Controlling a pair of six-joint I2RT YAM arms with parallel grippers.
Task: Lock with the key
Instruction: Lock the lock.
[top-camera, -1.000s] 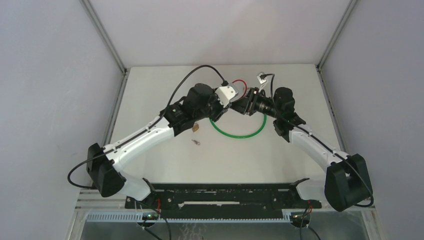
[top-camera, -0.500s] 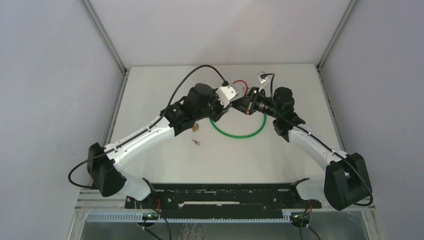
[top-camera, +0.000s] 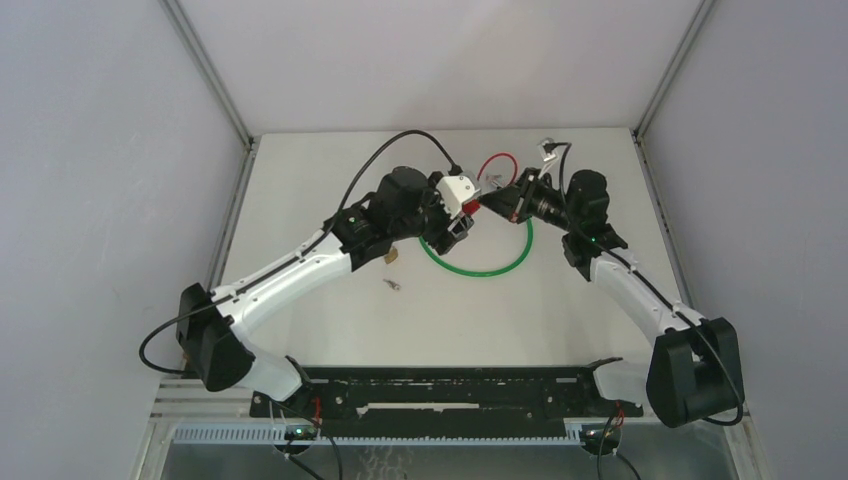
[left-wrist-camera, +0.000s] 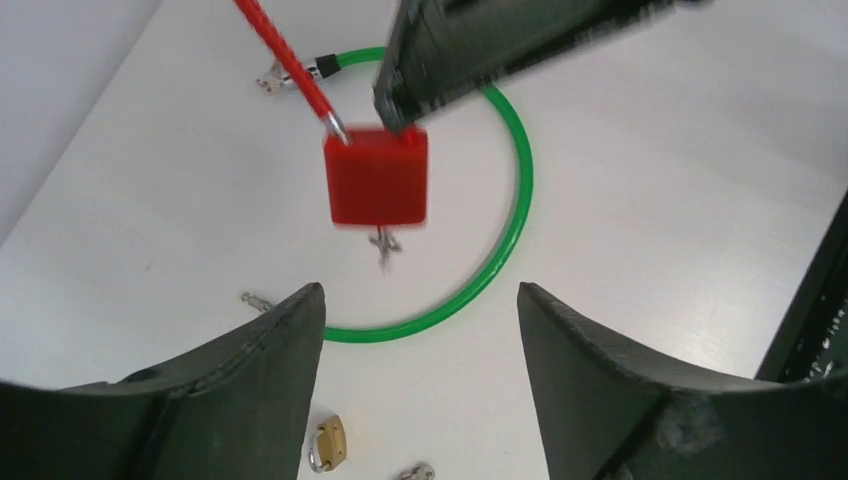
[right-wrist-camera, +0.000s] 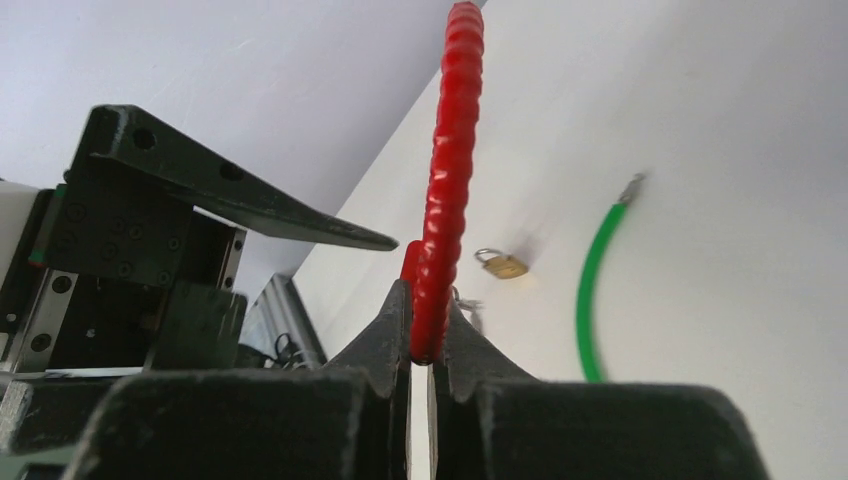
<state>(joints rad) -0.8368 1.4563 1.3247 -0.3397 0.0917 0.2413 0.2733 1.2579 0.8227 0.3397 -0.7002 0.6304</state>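
Note:
In the left wrist view a red padlock (left-wrist-camera: 376, 178) hangs in the air above the table with a small key (left-wrist-camera: 383, 243) sticking out of its underside. Its red cable shackle (left-wrist-camera: 285, 60) runs up and to the left. My right gripper (right-wrist-camera: 426, 302) is shut on that red cable (right-wrist-camera: 448, 150) just above the lock body. My left gripper (left-wrist-camera: 420, 288) is open, its fingers apart below the lock and touching nothing. From above, the red padlock (top-camera: 470, 204) sits between the two wrists.
A green cable loop (top-camera: 478, 268) lies on the table under the grippers. A small brass padlock (top-camera: 391, 256) and a loose key (top-camera: 392, 285) lie to its left.
My left gripper has opened and let go of the red padlock. My right gripper has shut on the red cable and moved right and back with the lock.

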